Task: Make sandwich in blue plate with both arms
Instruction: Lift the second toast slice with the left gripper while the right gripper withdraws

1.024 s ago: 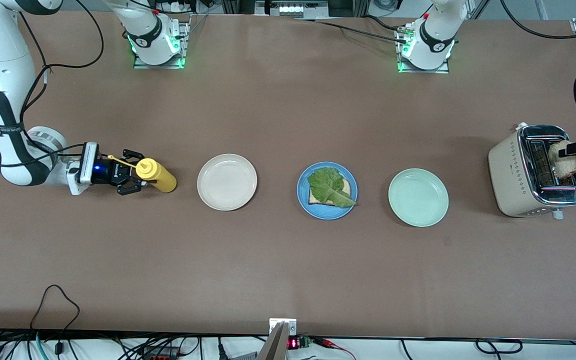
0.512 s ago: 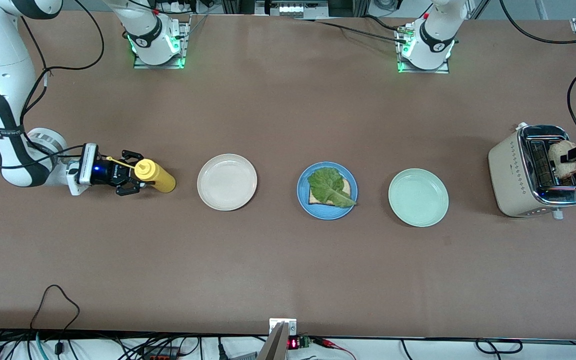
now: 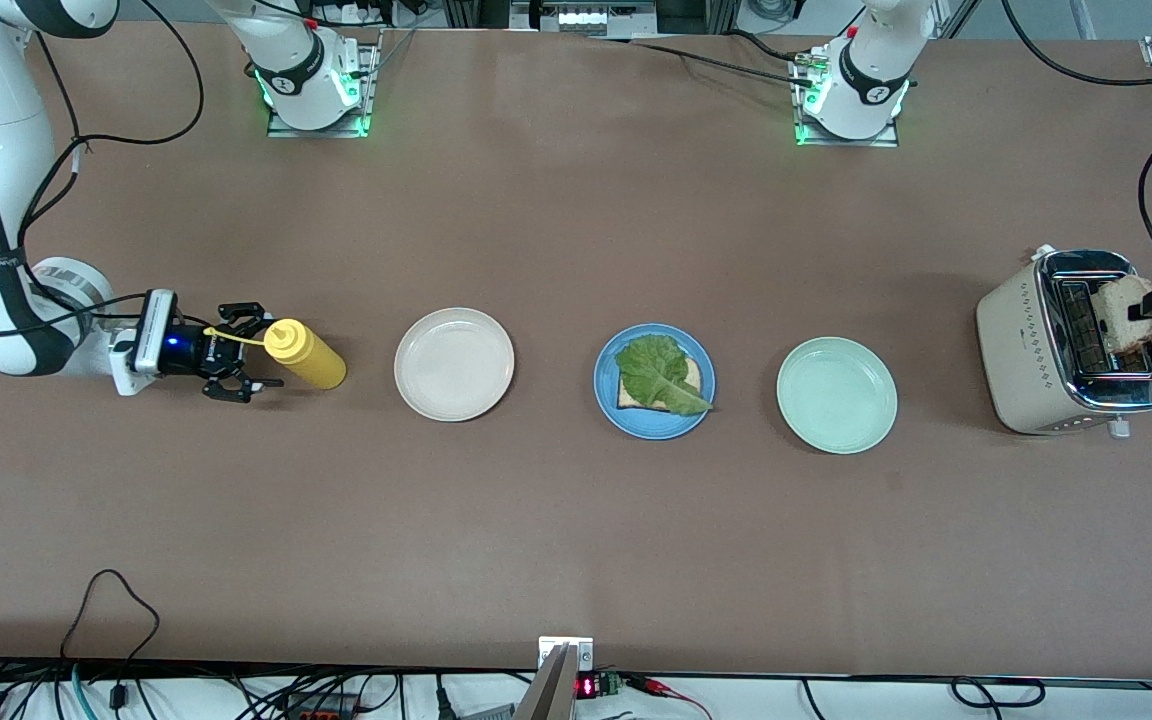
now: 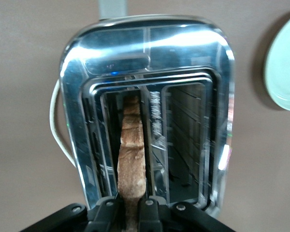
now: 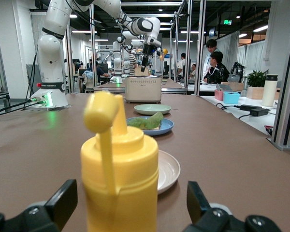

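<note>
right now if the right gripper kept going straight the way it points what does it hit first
Most likely the yellow squeeze bottle, standing upright directly ahead of the open right gripper, with the cream-white plate next in line.

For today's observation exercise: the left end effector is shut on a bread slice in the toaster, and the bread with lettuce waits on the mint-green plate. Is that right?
One detail is wrong. The front view shows the bread with lettuce on the blue plate; the mint-green plate is bare. The left end effector is indeed shut on the bread slice in the toaster.

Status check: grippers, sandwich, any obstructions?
Left gripper shut on toast in toaster. Right gripper open beside mustard bottle. Blue plate: bread, lettuce. Path unobstructed.
</note>
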Robot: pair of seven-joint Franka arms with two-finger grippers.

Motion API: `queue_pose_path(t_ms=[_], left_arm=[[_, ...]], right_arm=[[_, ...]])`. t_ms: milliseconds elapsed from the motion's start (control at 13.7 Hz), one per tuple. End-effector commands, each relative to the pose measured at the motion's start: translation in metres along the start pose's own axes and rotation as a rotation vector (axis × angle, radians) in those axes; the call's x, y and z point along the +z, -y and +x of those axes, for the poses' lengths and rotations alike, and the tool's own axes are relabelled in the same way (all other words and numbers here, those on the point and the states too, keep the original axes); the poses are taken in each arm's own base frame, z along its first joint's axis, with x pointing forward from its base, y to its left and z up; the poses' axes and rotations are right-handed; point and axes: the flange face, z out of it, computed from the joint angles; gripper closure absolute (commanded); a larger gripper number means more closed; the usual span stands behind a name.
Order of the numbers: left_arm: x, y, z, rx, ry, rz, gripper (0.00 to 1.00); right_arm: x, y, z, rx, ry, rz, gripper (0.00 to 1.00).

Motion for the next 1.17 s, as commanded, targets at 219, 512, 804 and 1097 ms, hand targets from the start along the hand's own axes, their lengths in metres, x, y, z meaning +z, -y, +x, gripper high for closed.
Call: queue_pose_path(t_ms=[219,512,804,1097], left_arm=[[-0.105,-0.038,-0.017,0.046,0.026,-0.010,0.96],[-0.135,-0.099,0.000,0.139,0.084,0.081,0.96],[-0.097,-0.216,0.038,0.336,0.227,0.057,0.95],[-0.035,-0.345,0.077,0.395,0.315,0.047,0.99]], right_arm=[[-0.064,0.023,0.003,0.067,0.056,0.016,0.00],[-0.112,-0.003,0.076,0.066,0.317,0.036,0.00],[-0.129,-0.012,0.167,0.132,0.619,0.020,0.00],[-0.112,-0.017,0.282,0.174,0.983,-0.046,0.00]])
